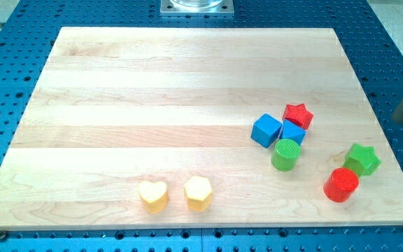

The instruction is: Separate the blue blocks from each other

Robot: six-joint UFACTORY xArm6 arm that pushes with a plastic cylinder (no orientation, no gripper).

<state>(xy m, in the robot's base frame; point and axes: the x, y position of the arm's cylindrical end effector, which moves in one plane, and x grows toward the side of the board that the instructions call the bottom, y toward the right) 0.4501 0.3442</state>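
Two blue blocks (pixel 266 130) (pixel 293 132), two red (pixel 298 115) (pixel 341 185), two green (pixel 285 154) (pixel 362 159), two yellow (pixel 152 197) (pixel 198 193)

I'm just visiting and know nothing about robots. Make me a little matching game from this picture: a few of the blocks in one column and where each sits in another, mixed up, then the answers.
Blocks:
1. red star
2. yellow heart
3. red cylinder
4. blue cube

Places:
A. nearest the view's bottom left, beside the yellow hexagon
B. at the view's left end of the cluster, touching the other blue block
C. just below the green star, towards the view's right
D. at the top of the cluster, above the green cylinder

Pairs: 1-D, 2-A, 3-C, 4-B
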